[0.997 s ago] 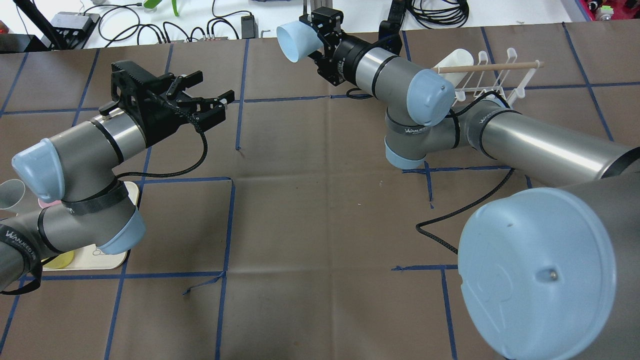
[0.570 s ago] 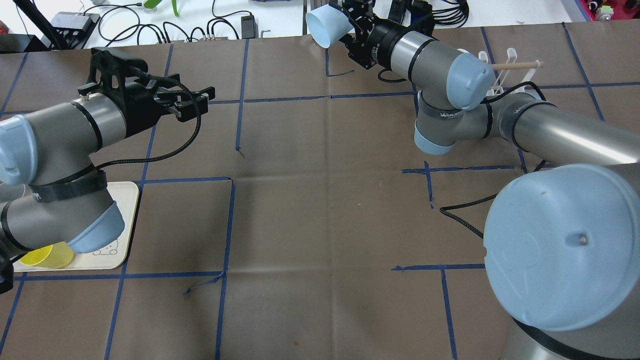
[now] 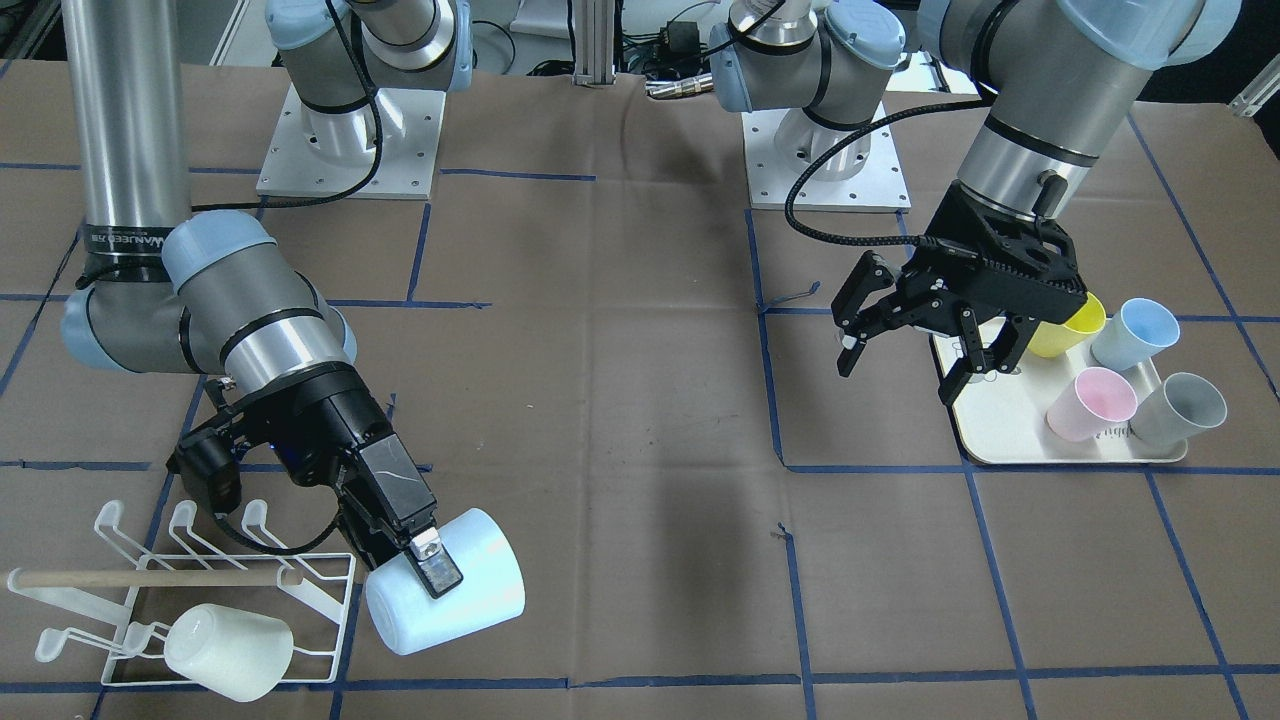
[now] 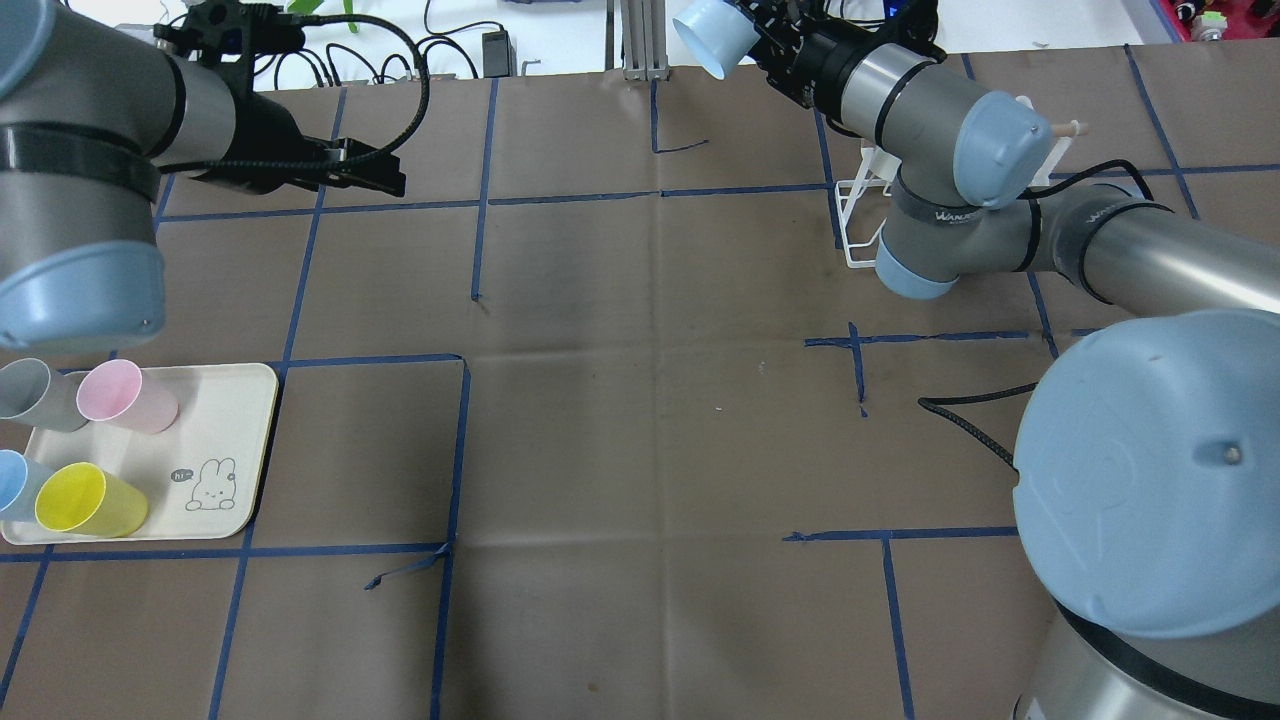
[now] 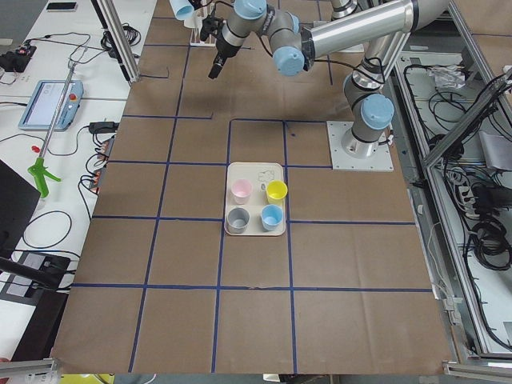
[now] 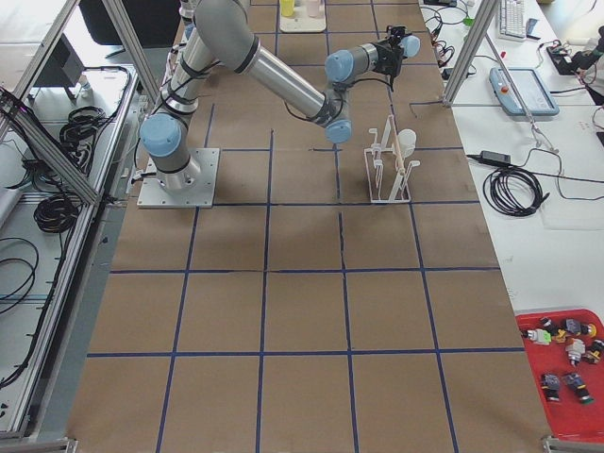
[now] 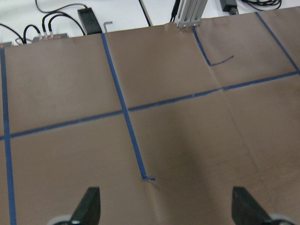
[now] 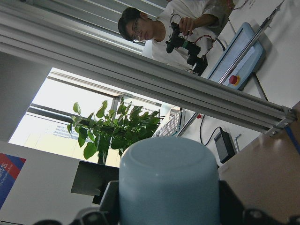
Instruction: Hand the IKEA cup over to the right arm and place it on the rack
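Fingers of the right gripper (image 3: 428, 566) pinch a pale blue cup (image 3: 445, 582) by its wall, one finger lying over the outside. Seen from overhead, this cup (image 4: 705, 38) is at 12 o'clock over the desk (image 4: 640, 400), tipped on its side with the open mouth turned toward 8 o'clock. From the front-facing camera it sits just beside the white wire rack (image 3: 330, 610), at the rack's 3 o'clock, and is not on any prong. It does not touch the desk. A wooden dowel (image 3: 150, 577) lies across the rack, and a white cup (image 3: 228, 650) is on the prongs at its 6 o'clock end.

The left gripper (image 3: 897, 380) is up over the desk with its fingers (image 7: 89, 206) spread wide and nothing between them. Overhead it is at 10 o'clock, well apart from the right arm (image 4: 1150, 250).

A cream tray (image 4: 225, 420) lies at 8 o'clock on the desk. It carries a yellow cup (image 4: 85, 498), a pink cup (image 4: 125, 395), a grey cup (image 4: 30, 392) and a second blue cup (image 4: 15, 480), all standing upright.
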Robot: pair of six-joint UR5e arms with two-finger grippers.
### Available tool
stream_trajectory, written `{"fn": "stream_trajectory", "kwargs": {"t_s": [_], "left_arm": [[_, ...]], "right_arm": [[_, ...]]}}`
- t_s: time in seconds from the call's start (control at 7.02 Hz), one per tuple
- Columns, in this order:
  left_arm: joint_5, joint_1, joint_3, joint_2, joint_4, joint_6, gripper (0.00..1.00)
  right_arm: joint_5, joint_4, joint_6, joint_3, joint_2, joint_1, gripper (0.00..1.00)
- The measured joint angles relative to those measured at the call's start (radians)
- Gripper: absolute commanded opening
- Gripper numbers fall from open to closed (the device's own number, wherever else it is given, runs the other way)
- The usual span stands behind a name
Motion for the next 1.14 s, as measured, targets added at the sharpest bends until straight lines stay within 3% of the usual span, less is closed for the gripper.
{"fn": "stream_trajectory", "kwargs": {"t_s": [0.28, 0.43, 0.85, 1.14], "left_arm": [[0.169, -0.101, 0.198, -0.084, -0.255, -0.145, 1.0], [0.202, -0.125, 0.237, -0.084, -0.358, -0.192, 1.0], [0.219, -0.121, 0.181, 0.023, -0.512, -0.194, 1.0], [0.214, -0.066, 0.121, 0.083, -0.516, -0.156, 1.0]], "right_arm": [[-0.01, 0.06, -0.256, 0.031, -0.027, -0.025, 0.16], [-0.011, 0.112, -0.398, 0.043, -0.044, -0.04, 0.16], [-0.061, 0.324, -0.813, 0.066, -0.109, -0.11, 0.16], [-0.092, 0.366, -1.084, 0.066, -0.121, -0.191, 0.14]]}}
